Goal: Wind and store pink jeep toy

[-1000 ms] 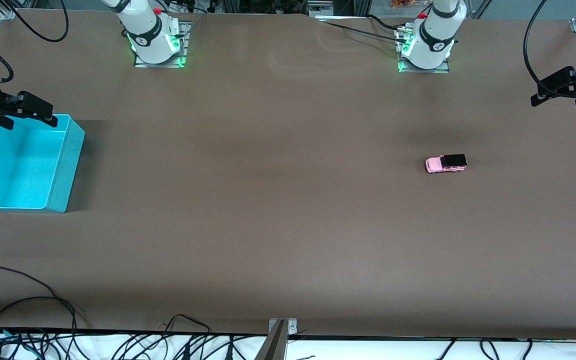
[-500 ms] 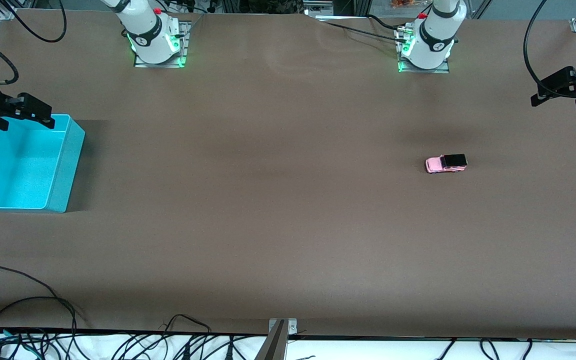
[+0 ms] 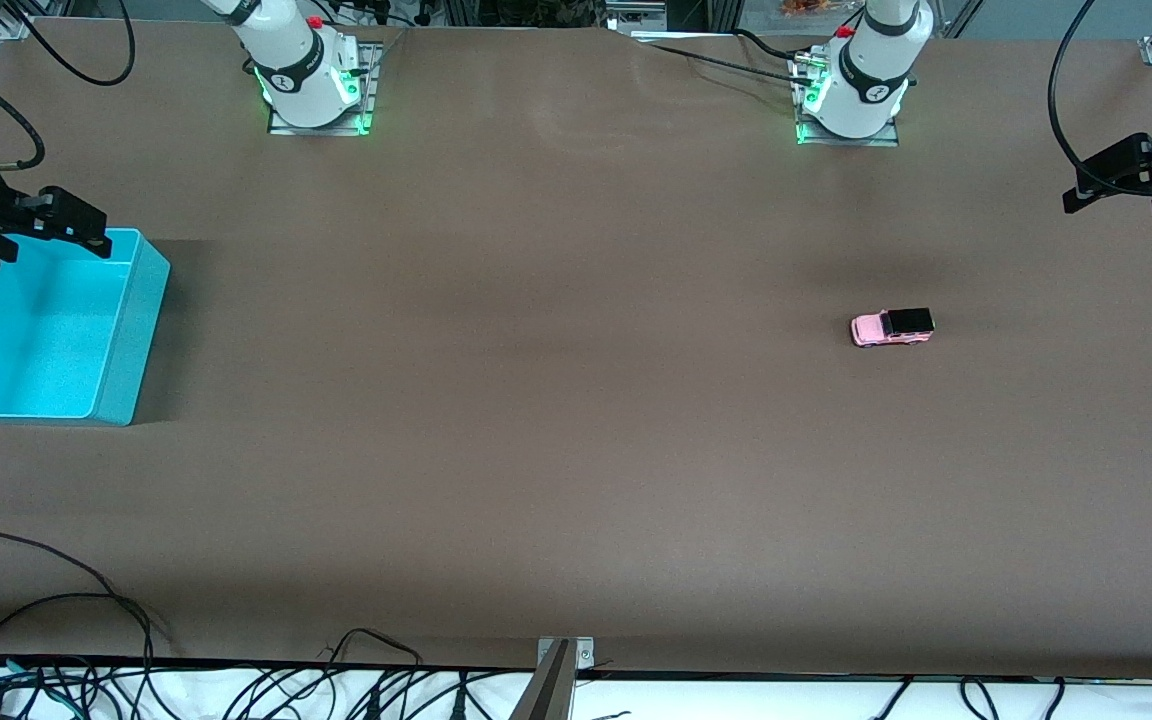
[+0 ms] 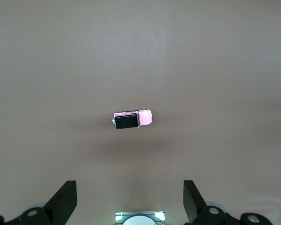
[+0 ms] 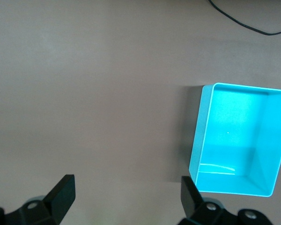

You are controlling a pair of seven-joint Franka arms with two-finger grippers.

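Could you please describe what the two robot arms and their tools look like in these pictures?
Both arms are white with black joint rings, a red button and green lights glowing at their metal base plates. Black cables trail from them. The left tool and right tool each have two black, wedge-shaped fingers on a black body.

table [image 3: 556, 420]: brown, matte | cables [image 3: 56, 640]: black, along near edge
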